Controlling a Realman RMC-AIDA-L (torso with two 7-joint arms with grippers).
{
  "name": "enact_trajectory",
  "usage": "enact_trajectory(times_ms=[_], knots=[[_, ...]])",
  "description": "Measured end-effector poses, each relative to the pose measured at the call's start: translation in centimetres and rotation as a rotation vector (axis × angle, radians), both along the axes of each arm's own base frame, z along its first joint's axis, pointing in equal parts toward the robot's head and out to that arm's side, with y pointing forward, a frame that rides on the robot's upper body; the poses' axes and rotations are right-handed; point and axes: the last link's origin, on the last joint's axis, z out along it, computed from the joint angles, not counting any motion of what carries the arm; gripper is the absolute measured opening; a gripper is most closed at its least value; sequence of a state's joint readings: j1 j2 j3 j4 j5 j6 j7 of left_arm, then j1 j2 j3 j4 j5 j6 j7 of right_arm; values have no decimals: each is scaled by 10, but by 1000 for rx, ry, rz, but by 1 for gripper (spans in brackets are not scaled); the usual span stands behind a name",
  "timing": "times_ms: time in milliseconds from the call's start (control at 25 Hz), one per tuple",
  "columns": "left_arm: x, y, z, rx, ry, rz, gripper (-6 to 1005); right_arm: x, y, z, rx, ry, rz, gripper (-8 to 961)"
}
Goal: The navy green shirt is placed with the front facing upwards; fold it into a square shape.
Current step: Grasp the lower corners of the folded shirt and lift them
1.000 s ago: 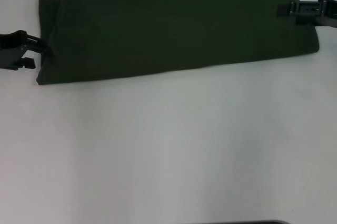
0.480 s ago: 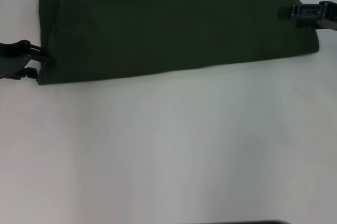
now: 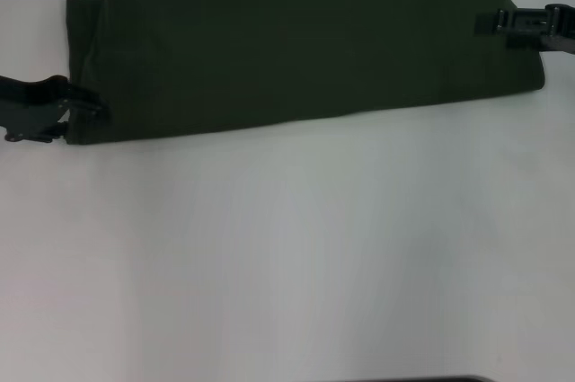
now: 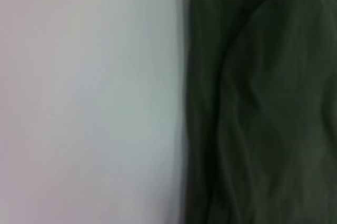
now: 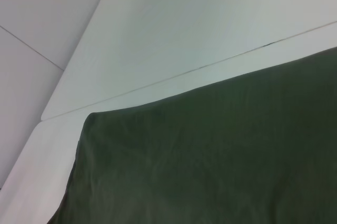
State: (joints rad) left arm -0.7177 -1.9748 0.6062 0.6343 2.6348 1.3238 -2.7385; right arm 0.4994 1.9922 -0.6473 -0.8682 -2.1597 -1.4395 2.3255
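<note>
Navy green shirt [image 3: 305, 40] lies folded into a long band across the far part of the white table [image 3: 296, 256], plain side up, no lettering showing. Its near edge runs slightly aslant, lower at the robot's left, higher at the right. Left end shows stacked layers with one underlying flap sticking out past the upper fold; the left wrist view shows the same layered edges [image 4: 253, 118] against bare tabletop.

Left gripper [image 3: 76, 108] sits at the shirt's near-left corner, tips touching the cloth edge; whether they pinch fabric or only rest against it, cannot tell. Right gripper [image 3: 492, 24] reaches in over the right end, above the cloth near the short edge; open, holding nothing.

Right wrist view: a rounded shirt corner [image 5: 210, 161] on the table, table seam line and far edge beyond.

Open room: broad bare tabletop on the near side of the shirt, narrow strips at either end.
</note>
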Motion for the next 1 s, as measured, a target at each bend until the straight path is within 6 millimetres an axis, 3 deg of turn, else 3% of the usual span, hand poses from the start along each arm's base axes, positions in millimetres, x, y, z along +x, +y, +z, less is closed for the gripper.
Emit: enact_trajectory(times_ms=[320,520,840,1000], knots=[[4,3,-9,-24,9,-8,577,0,0,0,0,2,-1,928],[4,5,-7,-37,51,-27,521,1,0,2,8,6,-4,927],[12,4,-5,-86,50,-64,316,3,0,8,14,-3,-11,927],[16,3,2,-112,43,-88,157,9,2,10,-22,-69,-32,927]])
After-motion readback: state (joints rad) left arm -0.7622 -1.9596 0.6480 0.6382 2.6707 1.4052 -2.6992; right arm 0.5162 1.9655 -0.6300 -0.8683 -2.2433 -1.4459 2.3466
